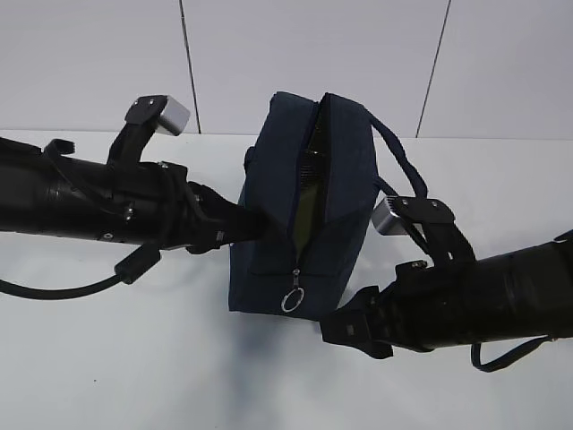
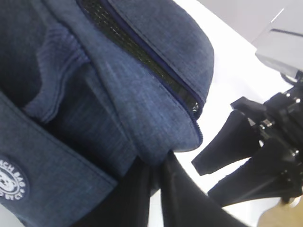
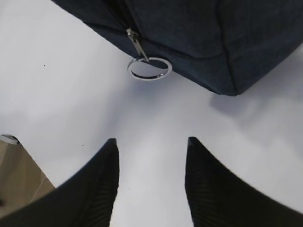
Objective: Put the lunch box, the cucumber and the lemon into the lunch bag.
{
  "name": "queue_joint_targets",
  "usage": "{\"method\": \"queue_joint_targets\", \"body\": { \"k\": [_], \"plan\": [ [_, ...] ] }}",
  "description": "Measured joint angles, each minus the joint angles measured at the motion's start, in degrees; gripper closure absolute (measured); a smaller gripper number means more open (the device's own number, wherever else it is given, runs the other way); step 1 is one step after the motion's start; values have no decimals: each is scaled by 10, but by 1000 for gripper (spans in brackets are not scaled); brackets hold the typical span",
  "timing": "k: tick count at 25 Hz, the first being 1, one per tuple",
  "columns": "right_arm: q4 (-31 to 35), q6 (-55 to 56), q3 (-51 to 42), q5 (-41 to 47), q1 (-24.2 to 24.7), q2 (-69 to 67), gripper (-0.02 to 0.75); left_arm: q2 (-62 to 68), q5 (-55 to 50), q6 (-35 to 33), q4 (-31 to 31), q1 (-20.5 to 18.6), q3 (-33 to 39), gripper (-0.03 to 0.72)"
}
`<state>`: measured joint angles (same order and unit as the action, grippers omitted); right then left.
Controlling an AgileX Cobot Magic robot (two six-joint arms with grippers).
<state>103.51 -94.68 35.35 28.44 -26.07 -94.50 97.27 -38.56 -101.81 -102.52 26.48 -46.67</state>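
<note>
Navy fabric fills your working area: the boxy dark blue lunch bag (image 1: pixel 309 210) with loop handles stands on the white table (image 1: pixel 116 358), its top zip parted so that a dark slot with a greenish gleam shows inside. Whether that gleam is lining or something already stowed, you cannot tell. None of the lunch box, cucumber or lemon can be made out as such in any view. Your left gripper (image 2: pixel 158 189) is clenched on a fold of cloth at the bag's side, next to the open slot of the zip, so you are bracing the bag. Your right gripper (image 3: pixel 151 182) hangs released, jaws spread over bare table, aimed at the silver metal ring pull (image 3: pixel 149 68), which lies near but apart from the fingertips (image 3: pixel 111 149). The step in hand looks like working the zip rather than loading. Your next move calls for easing the right gripper forward until the ring sits between the jaws, then closing on it while the left keeps the fabric taut.
</note>
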Motion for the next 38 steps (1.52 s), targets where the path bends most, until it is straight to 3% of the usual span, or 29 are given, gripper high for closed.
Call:
{"method": "queue_joint_targets", "body": {
  "k": [13, 24, 38],
  "plan": [
    [0, -16, 0, 40, 0, 0, 371, -7, -1, 114, 3, 0, 0, 678],
    [0, -46, 80, 79, 0, -85, 372, -7, -1, 121, 3, 0, 0, 679],
    [0, -150, 87, 82, 0, -112, 315, -7, -1, 122, 4, 0, 0, 679]
  ]
}}
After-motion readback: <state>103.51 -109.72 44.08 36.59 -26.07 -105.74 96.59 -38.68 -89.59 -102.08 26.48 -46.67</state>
